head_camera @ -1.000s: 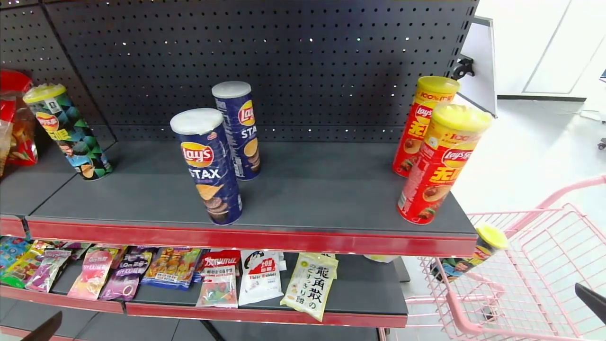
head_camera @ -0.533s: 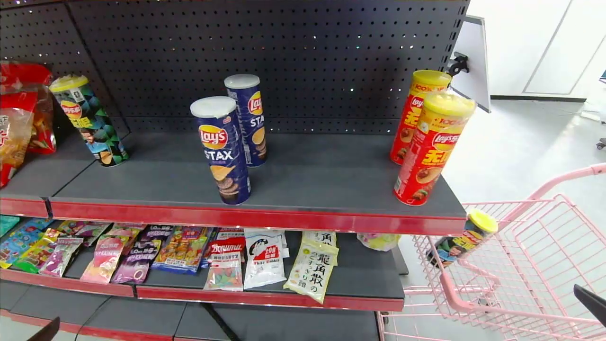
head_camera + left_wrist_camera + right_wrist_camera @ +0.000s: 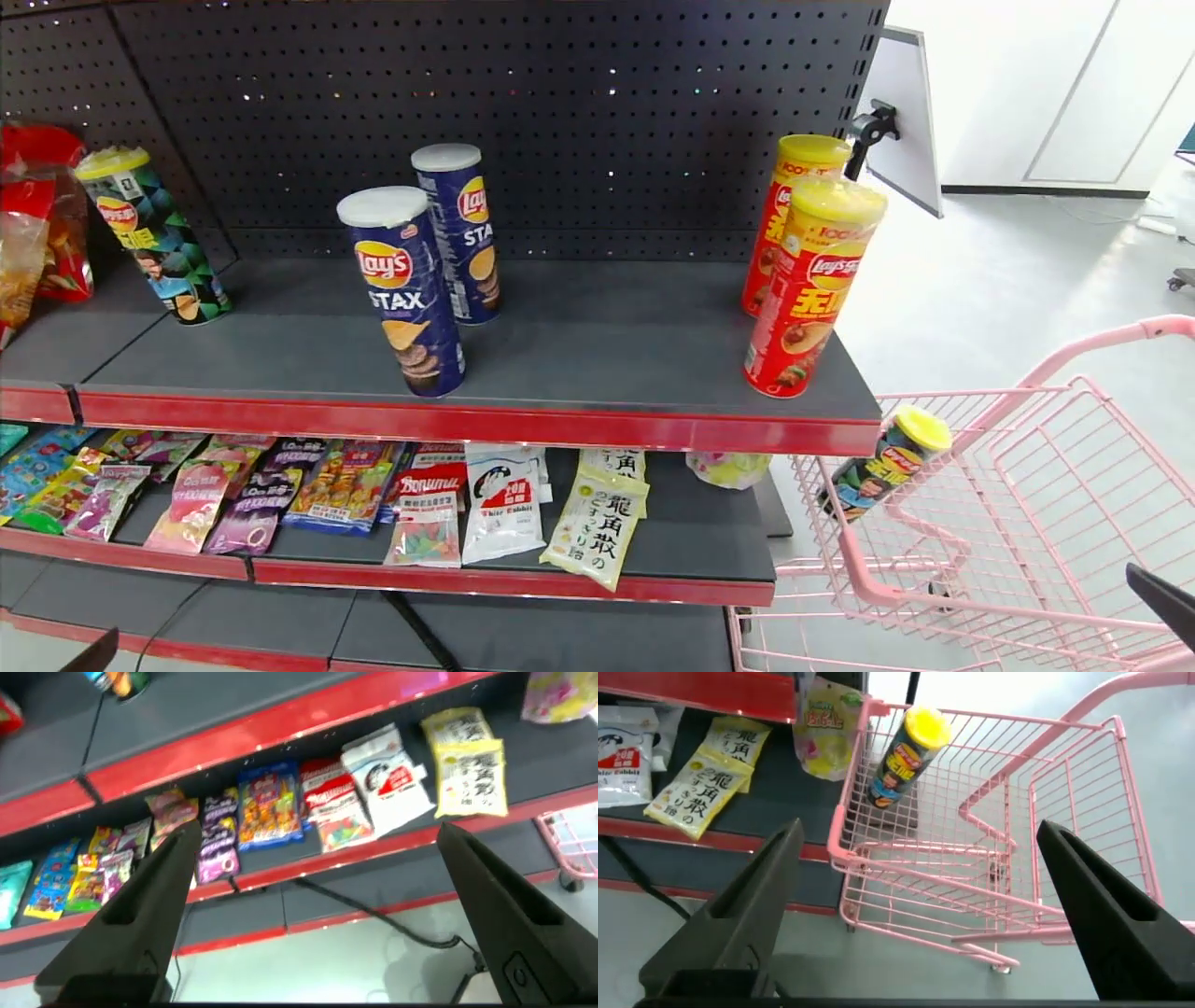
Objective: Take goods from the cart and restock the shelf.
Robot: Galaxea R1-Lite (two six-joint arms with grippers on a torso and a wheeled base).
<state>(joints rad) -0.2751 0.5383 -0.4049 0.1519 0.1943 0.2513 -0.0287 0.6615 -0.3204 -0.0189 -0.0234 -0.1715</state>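
Note:
A pink wire cart [image 3: 1027, 523] [image 3: 990, 849] stands to the right of the shelf. One chip can with a yellow lid [image 3: 882, 464] [image 3: 904, 756] leans tilted in the cart's corner nearest the shelf. The upper shelf board [image 3: 579, 345] carries two dark blue chip cans [image 3: 403, 289], two red cans with yellow lids [image 3: 808, 285] and one teal-patterned can [image 3: 149, 233]. My right gripper [image 3: 920, 905] hangs open, well above the cart and apart from the can. My left gripper [image 3: 313, 915] hangs open in front of the lower shelf of snack bags [image 3: 271, 812].
Snack bags [image 3: 420, 509] lie in a row on the lower shelf. Red bags [image 3: 37, 224] stand at the upper shelf's far left. A white sign board [image 3: 901, 121] sticks out from the shelf's right end. Open floor [image 3: 1008, 271] lies behind the cart.
The whole head picture has shifted, so the camera moved; the shelf and cart now sit higher and further left in it. Nothing on the shelf or in the cart has changed place.

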